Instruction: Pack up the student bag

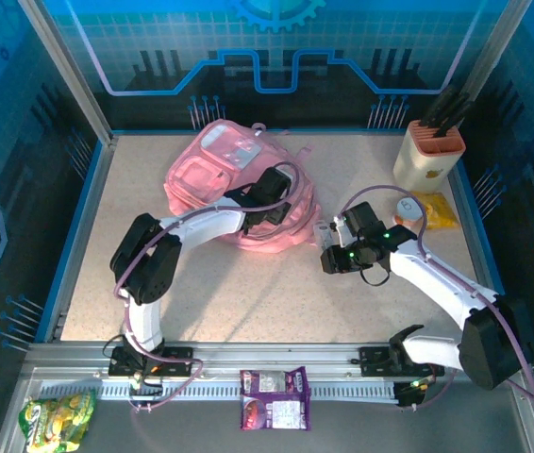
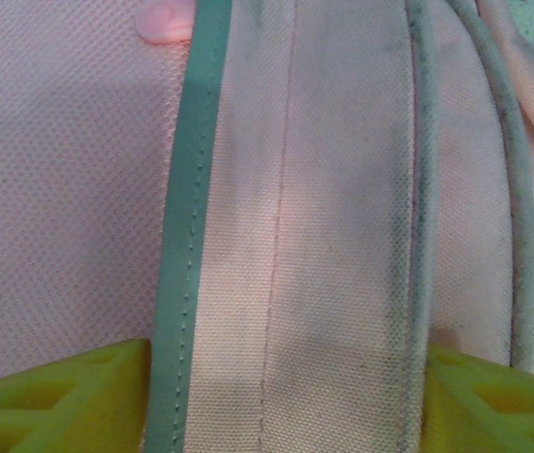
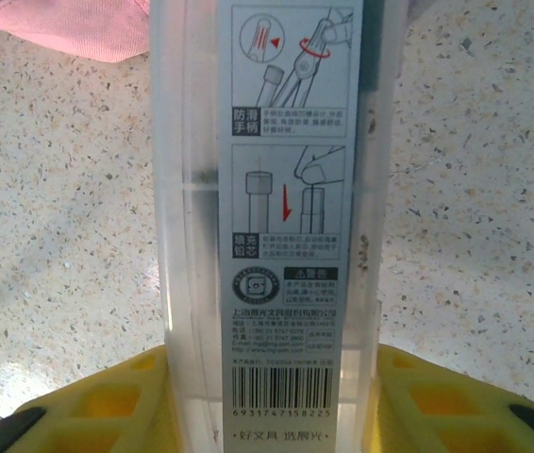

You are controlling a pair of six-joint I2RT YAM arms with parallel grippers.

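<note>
One large pink fabric backpack (image 1: 212, 170) lies at the far middle of the speckled table (image 1: 276, 302). The left jaws are down on it, their two yellow pads (image 2: 59, 401) standing either side of a pale band edged in green; whether they squeeze it I cannot tell. The right jaws pinch one clear plastic stationery pack (image 3: 286, 236) with a printed label, just right of the backpack. At the far right stands one cream knife block (image 1: 427, 156), with one yellow packet (image 1: 440, 213) near it. On the near ledge lie two snack bags: one purple snack bag (image 1: 275, 398) and one green snack bag (image 1: 57, 420).
</note>
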